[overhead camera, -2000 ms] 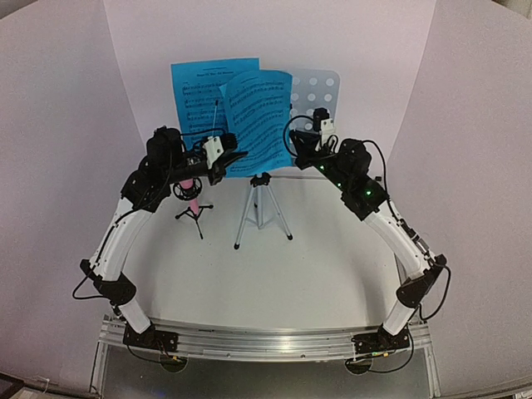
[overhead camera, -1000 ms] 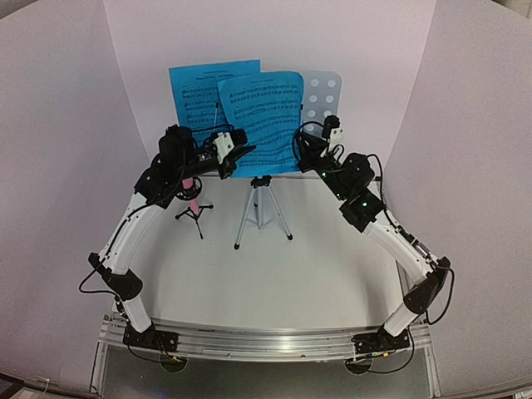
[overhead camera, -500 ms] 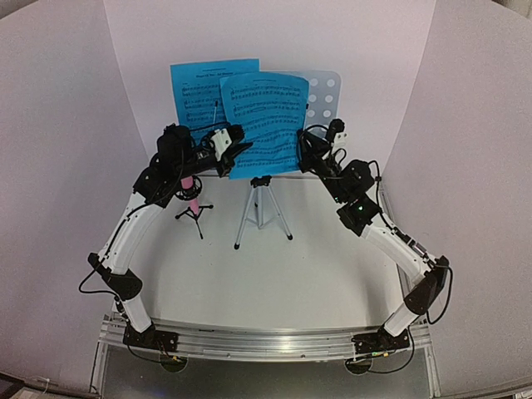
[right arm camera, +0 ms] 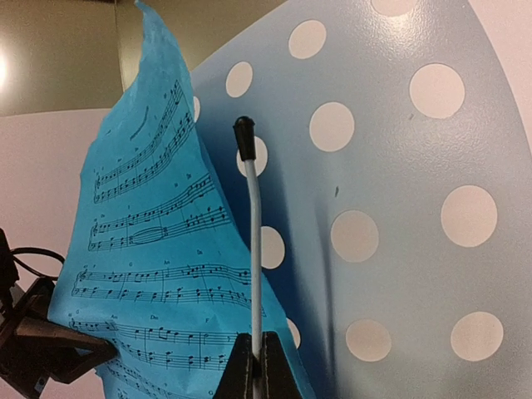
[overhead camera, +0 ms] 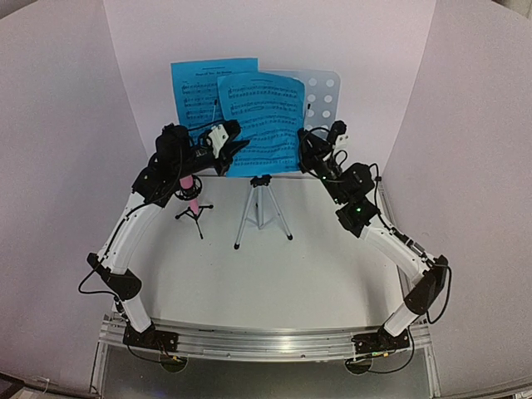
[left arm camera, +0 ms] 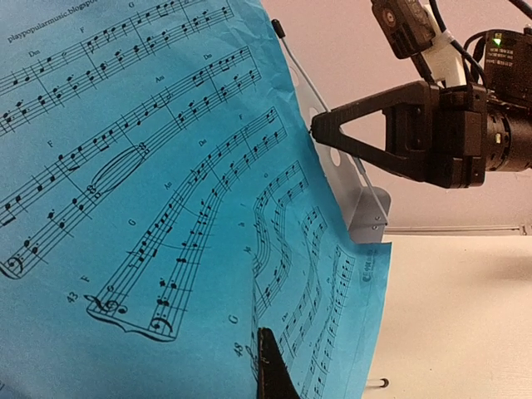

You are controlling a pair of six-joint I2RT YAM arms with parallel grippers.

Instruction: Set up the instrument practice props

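Note:
The pale perforated music stand desk (overhead camera: 326, 86) sits on its silver tripod (overhead camera: 263, 209) at the back. One blue stave sheet (overhead camera: 198, 87) leans on its left side. A second blue sheet (overhead camera: 266, 120) bulges in front of the middle. My left gripper (overhead camera: 239, 149) is shut on that second sheet's lower left part; in the left wrist view the sheet (left arm camera: 166, 208) folds around the dark fingertip (left arm camera: 271, 370). My right gripper (right arm camera: 258, 362) is shut on the desk's thin white page-holder wire (right arm camera: 254, 241), right of the sheet (right arm camera: 158, 258) and in front of the desk (right arm camera: 399, 166).
A pink microphone on a small black tripod (overhead camera: 192, 202) stands under my left arm, left of the stand's legs. White curved backdrop walls close in behind and on both sides. The desk's lower right corner (left arm camera: 366, 223) pokes out past the sheet.
The front sheet has slid rightwards across the desk, covering more of the holes. My right gripper has moved rightwards with the wire at the sheet's right edge; the left one shifted slightly.

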